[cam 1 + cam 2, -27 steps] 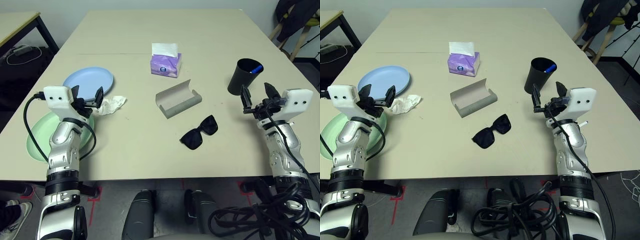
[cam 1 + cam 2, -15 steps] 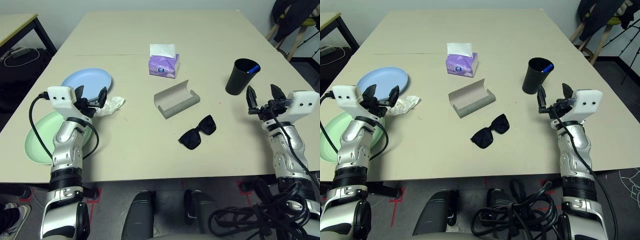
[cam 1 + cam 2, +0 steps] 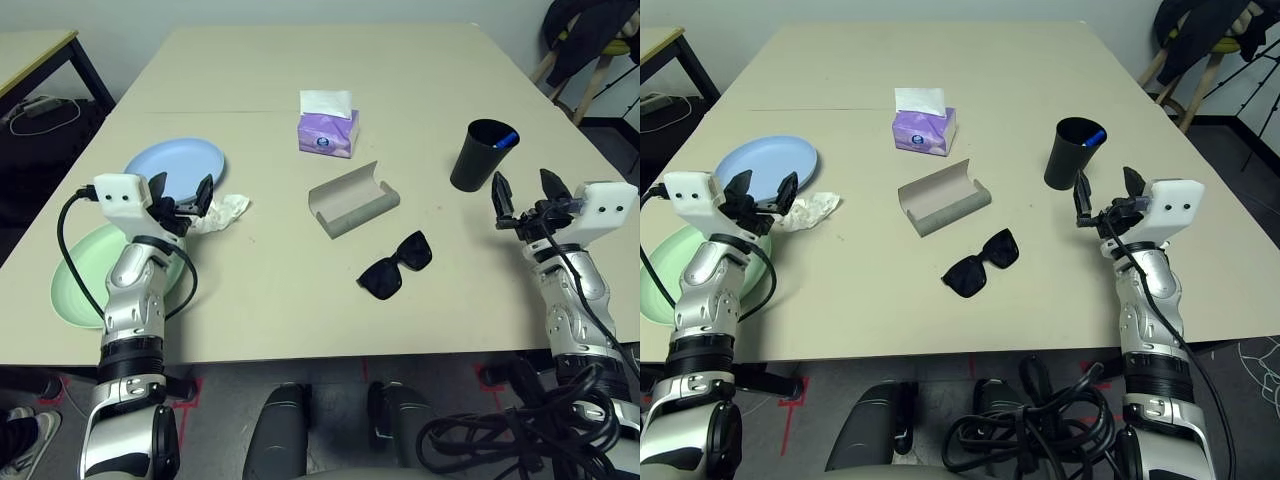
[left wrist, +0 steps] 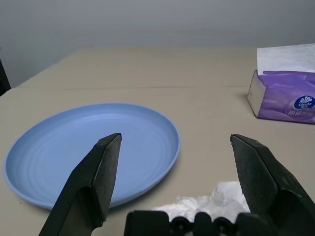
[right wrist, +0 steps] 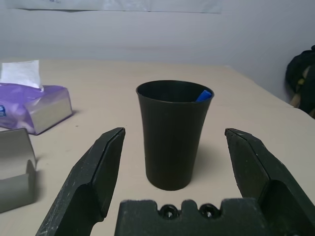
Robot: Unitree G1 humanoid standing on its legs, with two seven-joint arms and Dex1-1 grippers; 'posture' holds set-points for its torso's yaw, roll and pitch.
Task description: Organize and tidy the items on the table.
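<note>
While both arms rest over the near edge of the desk (image 3: pixel 420 80), each end effector stands with its fingers spread and holds nothing.

Left end effector (image 3: pixel 180 196): positioned near the left edge of the desk, just beside the crumpled white tissue (image 3: pixel 224 209). In the left wrist view the tissue lies low between the spread fingers (image 4: pixel 96 184), with the light-blue plate (image 4: pixel 88 147) beyond them.

Right end effector (image 3: pixel 1102 192): positioned near the right edge of the desk, aimed at the black cup (image 5: pixel 173 132), which stands upright between the spread fingers in the right wrist view, apart from both. A blue object (image 5: pixel 202 95) shows at the inner rim of the cup; its identity cannot be told.

Item locations on the desk:
- Light-blue plate: toward the left edge, behind the left end effector.
- Pale-green plate (image 3: pixel 75 280): at the near left corner, partly under the left forearm and clear of the left edge.
- Grey glasses case (image 3: pixel 354 198): near the centre, lying open.
- Black sunglasses (image 3: pixel 396 265): just nearer than the case, apart from it, folded state not discernible.
- Purple tissue box (image 3: pixel 326 128): behind the case, close to the thin seam line, with a white sheet projecting from its top.
- Black cup: toward the right edge, level with the case.
</note>
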